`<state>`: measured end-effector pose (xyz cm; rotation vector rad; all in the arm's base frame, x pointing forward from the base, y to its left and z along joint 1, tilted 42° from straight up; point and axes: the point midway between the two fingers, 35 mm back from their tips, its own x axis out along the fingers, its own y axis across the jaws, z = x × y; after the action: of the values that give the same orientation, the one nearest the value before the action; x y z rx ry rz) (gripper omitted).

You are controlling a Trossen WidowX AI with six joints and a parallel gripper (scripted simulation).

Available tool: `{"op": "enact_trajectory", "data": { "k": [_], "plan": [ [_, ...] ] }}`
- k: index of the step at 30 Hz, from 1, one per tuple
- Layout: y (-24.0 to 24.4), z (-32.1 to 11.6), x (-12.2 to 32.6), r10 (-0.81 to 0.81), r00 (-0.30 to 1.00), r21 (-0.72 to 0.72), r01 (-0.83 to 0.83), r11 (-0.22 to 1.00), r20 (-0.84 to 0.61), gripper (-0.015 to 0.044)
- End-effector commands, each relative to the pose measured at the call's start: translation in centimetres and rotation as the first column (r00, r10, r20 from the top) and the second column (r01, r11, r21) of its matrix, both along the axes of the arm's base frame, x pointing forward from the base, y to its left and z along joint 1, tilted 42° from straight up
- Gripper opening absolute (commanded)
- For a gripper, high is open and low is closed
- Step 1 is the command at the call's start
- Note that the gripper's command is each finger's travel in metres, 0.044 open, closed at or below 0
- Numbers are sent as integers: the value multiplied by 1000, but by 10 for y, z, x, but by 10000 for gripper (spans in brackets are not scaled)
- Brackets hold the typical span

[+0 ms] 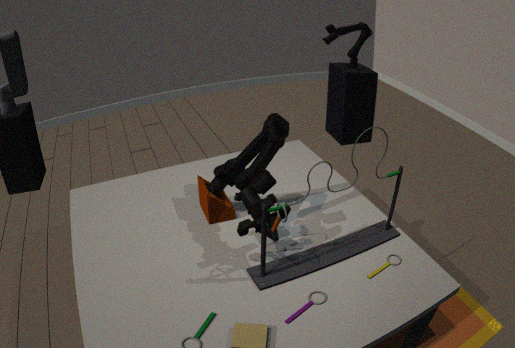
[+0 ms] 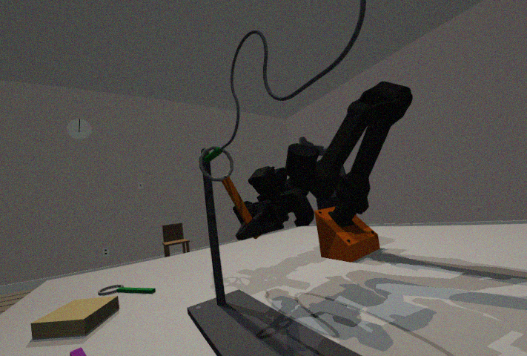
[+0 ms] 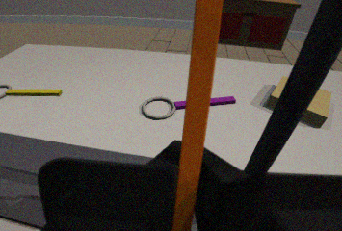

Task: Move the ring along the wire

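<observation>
My gripper (image 1: pixel 272 229) (image 2: pixel 249 221) (image 3: pixel 184 147) is shut on the lower part of the orange handle (image 1: pixel 275 223) (image 2: pixel 236 198) (image 3: pixel 200 96). The handle slants up to the grey ring (image 1: pixel 285 214) (image 2: pixel 231 168). The ring is around the green part (image 1: pixel 272 209) (image 2: pixel 213 154) at the near post (image 1: pixel 263 246) (image 2: pixel 214 243) (image 3: pixel 299 87), close to the post top. I cannot tell whether ring and green part touch. The thin grey wire (image 1: pixel 372 127) (image 2: pixel 254 31) rises from there and curves to the other green part (image 1: pixel 393 174) at the far post (image 1: pixel 394 201).
The dark base (image 1: pixel 323 258) (image 2: pixel 247 319) carries both posts. Loose rings with a yellow handle (image 1: pixel 379 270) (image 3: pixel 34 92), a purple handle (image 1: pixel 298 312) (image 3: pixel 223 101) and a green handle (image 1: pixel 205 325) (image 2: pixel 136 290) lie beyond it, with a tan block (image 1: pixel 248 336) (image 2: pixel 75 310) (image 3: pixel 305 101).
</observation>
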<state>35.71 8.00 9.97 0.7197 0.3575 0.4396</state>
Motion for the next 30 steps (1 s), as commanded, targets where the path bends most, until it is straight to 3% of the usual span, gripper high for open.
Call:
{"op": "enact_trajectory", "data": {
  "k": [1, 5, 17, 30],
  "plan": [
    [0, -1, 0, -4, 1000, 2, 4, 1000, -4, -150],
    [0, -1, 0, -4, 1000, 2, 4, 1000, -4, -150],
    [-1, 0, -1, 0, 1000, 0, 0, 1000, 0, 160],
    [-22, 6, -35, -3, 1000, 0, 3, 1000, -6, 160]
  ]
}}
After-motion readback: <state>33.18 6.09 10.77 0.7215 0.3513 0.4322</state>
